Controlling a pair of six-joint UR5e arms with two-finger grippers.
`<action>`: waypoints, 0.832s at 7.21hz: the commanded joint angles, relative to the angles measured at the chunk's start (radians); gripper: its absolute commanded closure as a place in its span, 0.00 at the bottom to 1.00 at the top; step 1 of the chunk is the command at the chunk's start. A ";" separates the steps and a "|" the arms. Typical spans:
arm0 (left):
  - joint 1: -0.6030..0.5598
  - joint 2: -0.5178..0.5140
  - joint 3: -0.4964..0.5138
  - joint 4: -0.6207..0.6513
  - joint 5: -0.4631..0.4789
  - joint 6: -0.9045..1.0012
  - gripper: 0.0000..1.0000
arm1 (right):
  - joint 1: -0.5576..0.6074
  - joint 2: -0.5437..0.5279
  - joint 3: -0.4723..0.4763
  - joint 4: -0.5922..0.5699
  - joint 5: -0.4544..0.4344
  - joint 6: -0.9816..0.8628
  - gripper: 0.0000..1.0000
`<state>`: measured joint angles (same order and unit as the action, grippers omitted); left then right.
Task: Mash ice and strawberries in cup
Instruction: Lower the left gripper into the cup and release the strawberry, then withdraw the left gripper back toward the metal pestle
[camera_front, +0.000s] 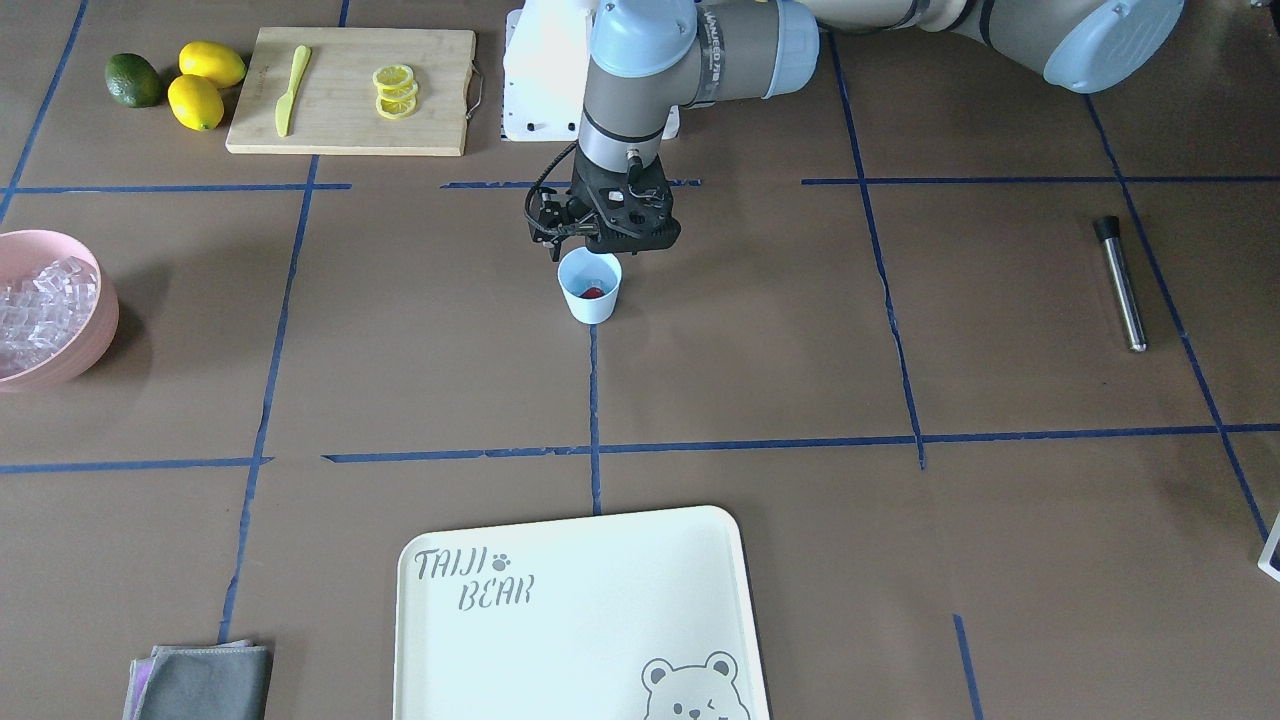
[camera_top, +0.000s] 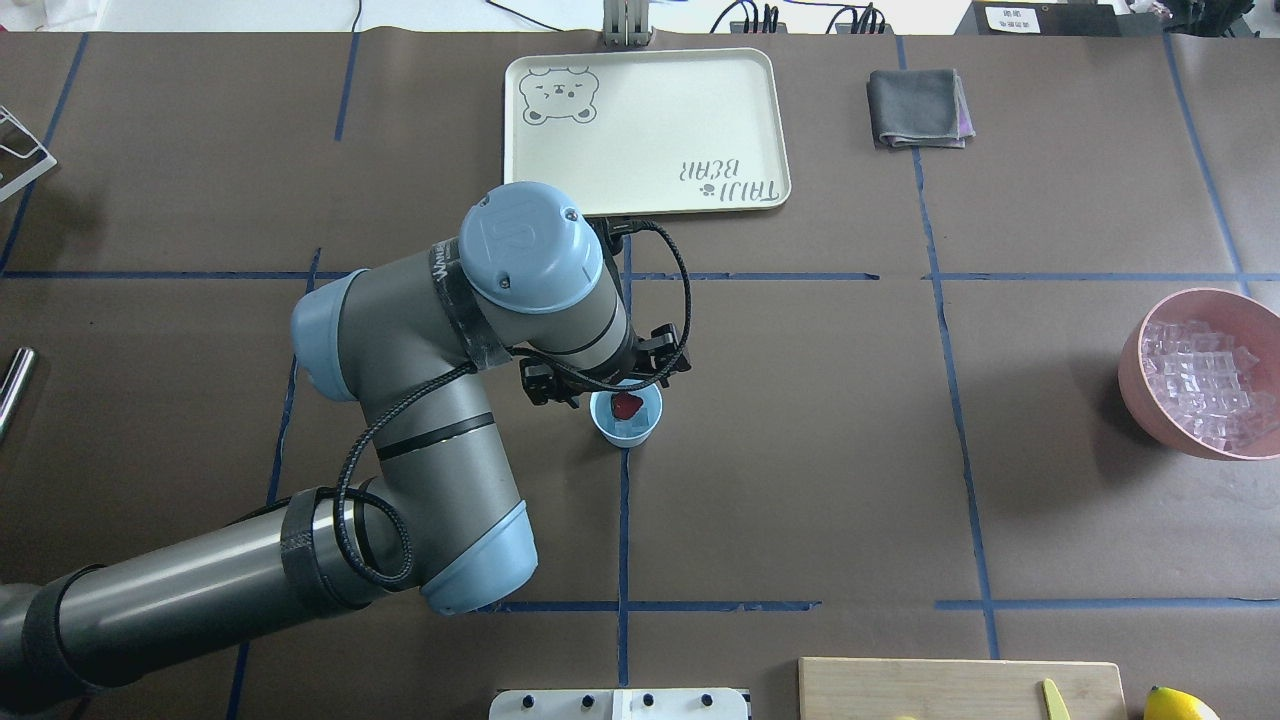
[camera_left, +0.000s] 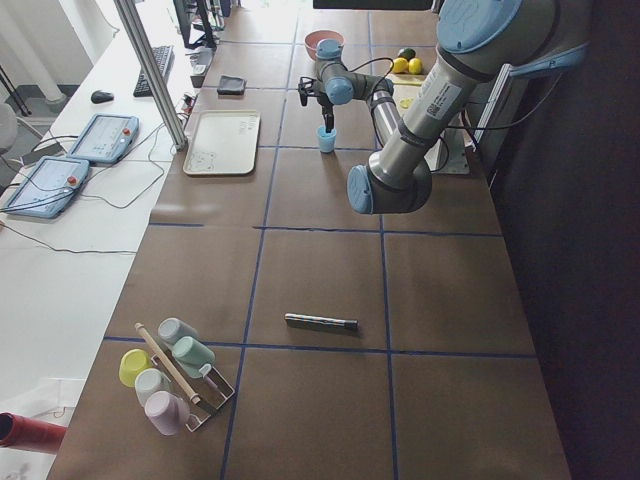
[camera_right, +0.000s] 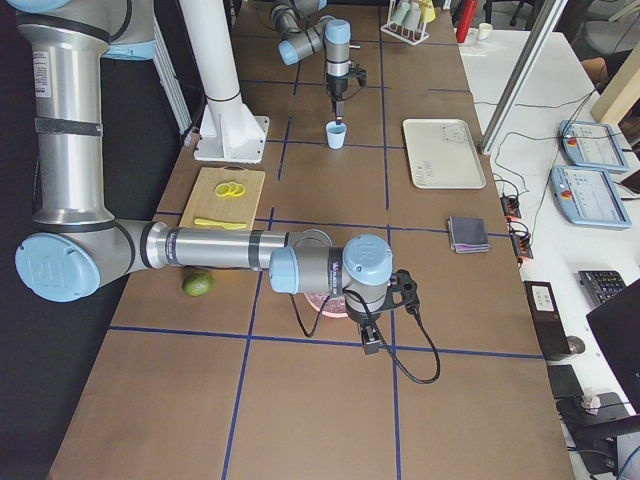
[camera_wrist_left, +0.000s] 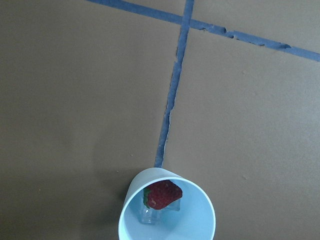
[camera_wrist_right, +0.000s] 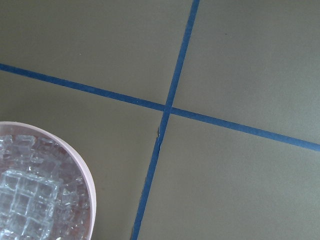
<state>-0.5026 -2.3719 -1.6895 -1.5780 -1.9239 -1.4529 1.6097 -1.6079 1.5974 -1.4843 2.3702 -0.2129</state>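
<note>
The light blue cup (camera_front: 590, 298) stands at mid-table on a blue tape line. One red strawberry (camera_wrist_left: 162, 194) lies in it on top of an ice cube (camera_wrist_left: 149, 215). The cup also shows in the overhead view (camera_top: 628, 428). My left gripper (camera_front: 598, 250) hangs straight above the cup's rim, looks open and holds nothing. A heap of ice (camera_top: 1205, 385) fills the pink bowl (camera_top: 1135, 385). The bowl's rim (camera_wrist_right: 89, 190) shows in the right wrist view. My right gripper (camera_right: 370, 343) hovers beside the bowl. I cannot tell whether it is open or shut.
A metal muddler (camera_front: 1121, 285) lies on the robot's left side. A cream tray (camera_front: 570, 620) sits at the operators' edge, with a grey cloth (camera_front: 205, 682) beside it. A cutting board (camera_front: 350, 130) holds lemon slices and a yellow knife, next to lemons (camera_front: 205, 85) and an avocado (camera_front: 133, 80).
</note>
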 joint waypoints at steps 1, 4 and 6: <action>-0.045 0.075 -0.135 0.092 -0.007 0.084 0.00 | 0.001 -0.001 -0.007 0.010 0.035 0.036 0.01; -0.212 0.277 -0.300 0.217 -0.092 0.419 0.00 | 0.003 -0.009 -0.011 0.010 0.075 0.070 0.01; -0.346 0.481 -0.355 0.196 -0.163 0.624 0.00 | 0.003 -0.006 -0.010 0.013 0.075 0.072 0.01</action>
<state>-0.7638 -2.0141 -2.0092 -1.3701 -2.0413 -0.9520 1.6121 -1.6150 1.5873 -1.4722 2.4444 -0.1439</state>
